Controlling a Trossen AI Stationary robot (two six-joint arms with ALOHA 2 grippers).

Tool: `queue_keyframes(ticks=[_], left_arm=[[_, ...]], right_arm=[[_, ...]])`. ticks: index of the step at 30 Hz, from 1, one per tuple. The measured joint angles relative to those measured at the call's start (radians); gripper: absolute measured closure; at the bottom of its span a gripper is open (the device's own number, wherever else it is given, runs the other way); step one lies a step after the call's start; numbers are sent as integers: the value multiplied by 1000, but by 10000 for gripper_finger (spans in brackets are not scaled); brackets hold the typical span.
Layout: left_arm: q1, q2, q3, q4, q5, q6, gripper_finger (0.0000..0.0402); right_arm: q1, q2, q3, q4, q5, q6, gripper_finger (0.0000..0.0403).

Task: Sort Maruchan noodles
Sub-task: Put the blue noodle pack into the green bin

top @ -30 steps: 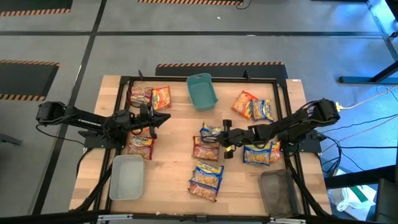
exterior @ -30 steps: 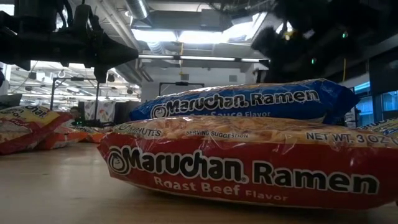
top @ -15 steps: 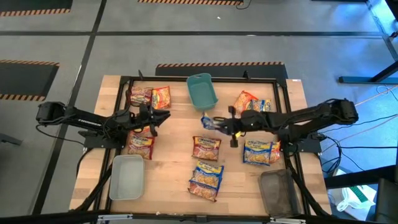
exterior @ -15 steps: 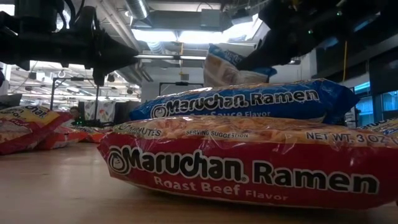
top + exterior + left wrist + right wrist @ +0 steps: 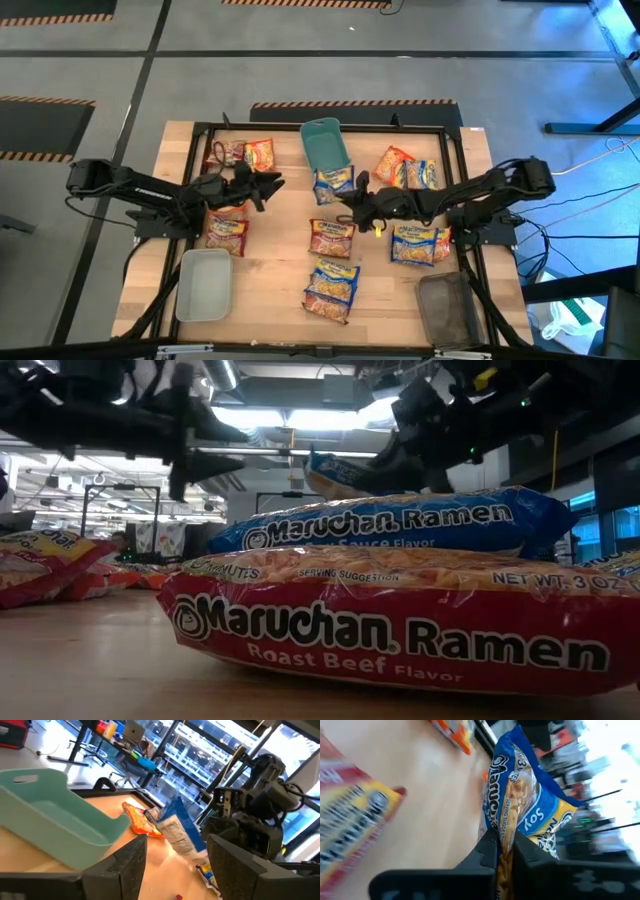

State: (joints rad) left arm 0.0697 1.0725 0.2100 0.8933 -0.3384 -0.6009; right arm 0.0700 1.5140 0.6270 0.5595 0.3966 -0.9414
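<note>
My right gripper [image 5: 352, 196] is shut on a blue-and-yellow Maruchan packet [image 5: 332, 182], held in the air just in front of the teal tray [image 5: 325, 146]. The packet also shows in the right wrist view [image 5: 530, 805], the left wrist view [image 5: 177, 827] and the low view [image 5: 340, 468]. My left gripper [image 5: 270, 184] is open and empty, above the table left of that packet, pointing toward it. Other packets lie flat on the table: a red one [image 5: 330, 237], a blue one [image 5: 420, 244], and several more. My right gripper pinches the blue packet by one end [image 5: 503, 851] between its two fingers. The fingers come roughly level from the table's right side. The packet sticks out beyond the fingertips, tilted on edge and lifted clear of the table.
Two stacked packets [image 5: 332, 285] lie at the near middle and fill the low view [image 5: 400, 610]. Orange and blue packets [image 5: 408, 172] lie at the far right, more packets [image 5: 240, 155] at the far left. A grey tray [image 5: 205, 285] stands near left, a dark tray [image 5: 448, 310] near right.
My right gripper has lifted the blue packet off the table's middle and carried it toward the far edge and the teal tray; the packet has tipped up on edge. My left gripper has gone a little toward the table's right.
</note>
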Motion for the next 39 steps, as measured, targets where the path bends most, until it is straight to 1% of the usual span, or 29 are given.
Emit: queue_keyframes(ticks=[2, 3, 6, 12, 15, 18, 23, 28, 32, 34, 37, 39], left_arm=[[0, 39, 39, -2, 13, 0, 201], [-2, 58, 56, -2, 21, 0, 201], [-5, 107, 105, -2, 38, 0, 200], [-14, 217, 189, -2, 41, 1, 201], [-14, 276, 225, -3, 41, 0, 202], [-14, 334, 263, -3, 41, -35, 202], [-13, 408, 327, -3, 68, -70, 202], [-10, 459, 365, -3, 65, -71, 202], [3, 475, 365, -2, 71, -101, 202], [7, 469, 365, -3, 80, -101, 202], [7, 454, 365, -3, 87, -99, 202], [7, 448, 366, -3, 87, -97, 202]], right_arm=[[12, 25, 0, 49, 62, -61, 395], [11, 32, 0, 64, 73, -82, 394], [16, 43, 1, 72, 77, -96, 393], [17, 43, 1, 79, 81, -112, 398], [17, 43, 1, 81, 57, -115, 394], [17, 43, 1, 97, 56, -122, 394], [16, 43, 1, 91, 56, -177, 399], [25, 43, 0, 86, 75, -232, 395], [51, 43, 0, 86, 117, -287, 399], [57, 43, 0, 88, 164, -295, 399], [64, 43, 0, 95, 264, -297, 395], [70, 42, 0, 96, 295, -304, 394]])
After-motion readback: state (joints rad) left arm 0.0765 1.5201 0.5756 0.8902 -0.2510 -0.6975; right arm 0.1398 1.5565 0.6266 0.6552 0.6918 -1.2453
